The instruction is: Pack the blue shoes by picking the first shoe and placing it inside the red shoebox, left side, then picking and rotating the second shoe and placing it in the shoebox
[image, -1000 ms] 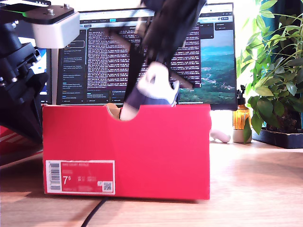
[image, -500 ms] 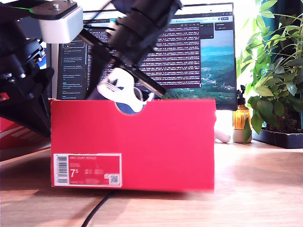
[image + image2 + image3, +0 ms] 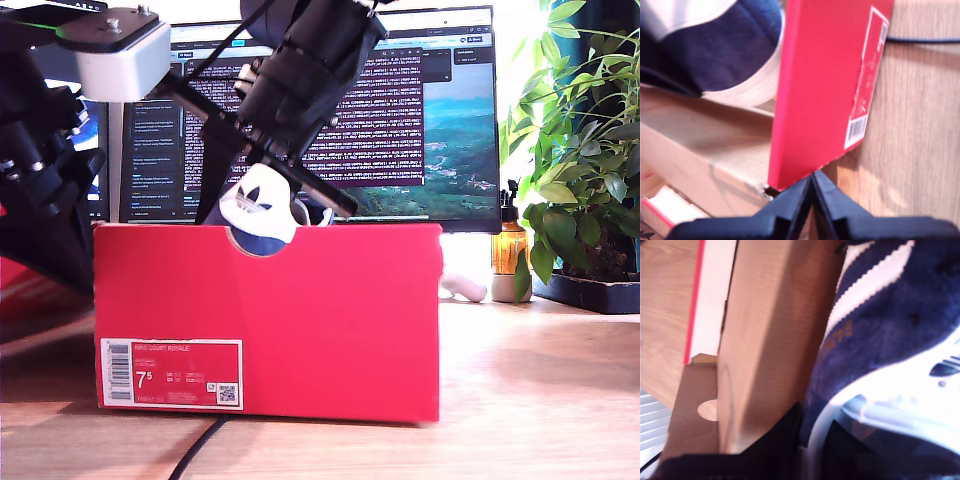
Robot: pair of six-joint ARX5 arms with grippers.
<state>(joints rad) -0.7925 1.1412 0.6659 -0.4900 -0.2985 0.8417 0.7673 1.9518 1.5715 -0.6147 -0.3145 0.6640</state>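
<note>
Second gripper [image 3: 810, 440]: clamped on blue shoe [image 3: 262, 205], now lower in red shoebox [image 3: 300, 320].
First gripper [image 3: 812, 192]: fingers together, empty, outside the shoebox.
Shoebox: shifted back towards 9 o'clock on desk [image 3: 540, 400].

Office desk: monitor [image 3: 320, 110]; potted plant [image 3: 580, 150]

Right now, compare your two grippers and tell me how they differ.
My first gripper is shut on nothing; my second gripper is clamped on a blue shoe. My first gripper sits outside the red shoebox, by a corner; my second gripper holds its shoe at the box's open top. Both have dark fingers.
</note>
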